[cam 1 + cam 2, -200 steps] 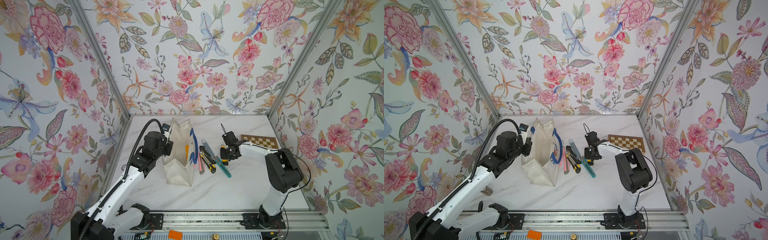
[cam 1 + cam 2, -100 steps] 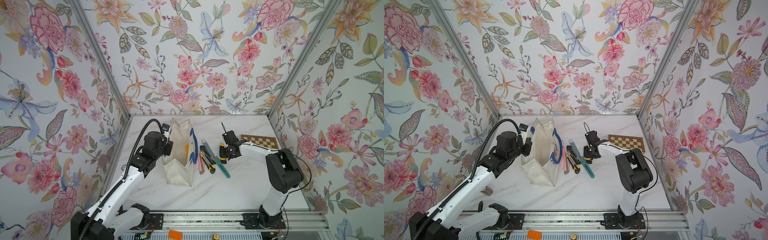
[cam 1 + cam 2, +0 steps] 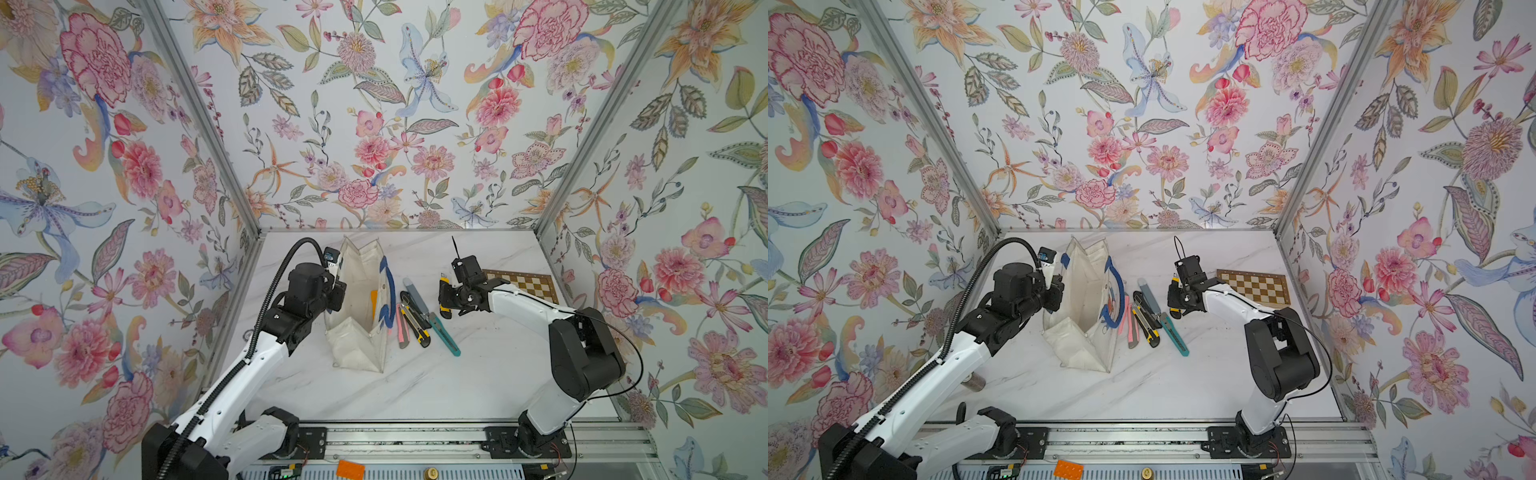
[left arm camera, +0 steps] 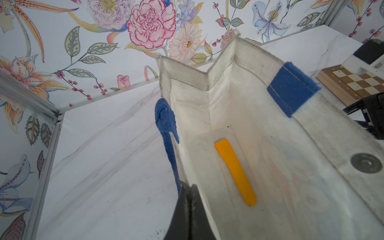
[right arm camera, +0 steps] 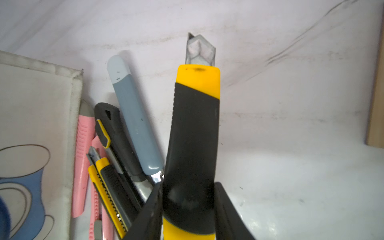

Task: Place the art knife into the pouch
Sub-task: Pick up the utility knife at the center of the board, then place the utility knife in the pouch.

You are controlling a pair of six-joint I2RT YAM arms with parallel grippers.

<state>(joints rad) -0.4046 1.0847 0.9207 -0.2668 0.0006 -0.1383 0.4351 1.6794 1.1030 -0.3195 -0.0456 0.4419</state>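
Observation:
The pouch (image 3: 359, 299) (image 3: 1084, 291) stands open at mid-table: off-white canvas with blue handles. My left gripper (image 3: 338, 289) (image 4: 188, 187) is shut on the rim of its left wall, beside a blue handle (image 4: 166, 124). An orange knife (image 4: 235, 172) lies on the pouch's floor. My right gripper (image 3: 451, 297) (image 5: 188, 187) is shut on a yellow-and-black art knife (image 5: 195, 124) (image 3: 1175, 309). It holds the knife off the table, right of the pouch, beside the row of loose knives. The clear blade cap (image 5: 200, 49) points away from the wrist.
Between the pouch and my right gripper lie a pink knife (image 3: 401, 328), a black-and-yellow knife (image 3: 413, 320), a grey-blue knife (image 3: 415, 295) and a teal knife (image 3: 444, 334). A wooden chessboard (image 3: 525, 284) sits at the back right. Floral walls enclose three sides.
My right gripper has risen slightly with the yellow-and-black knife in it. The left arm and the pouch have not moved.

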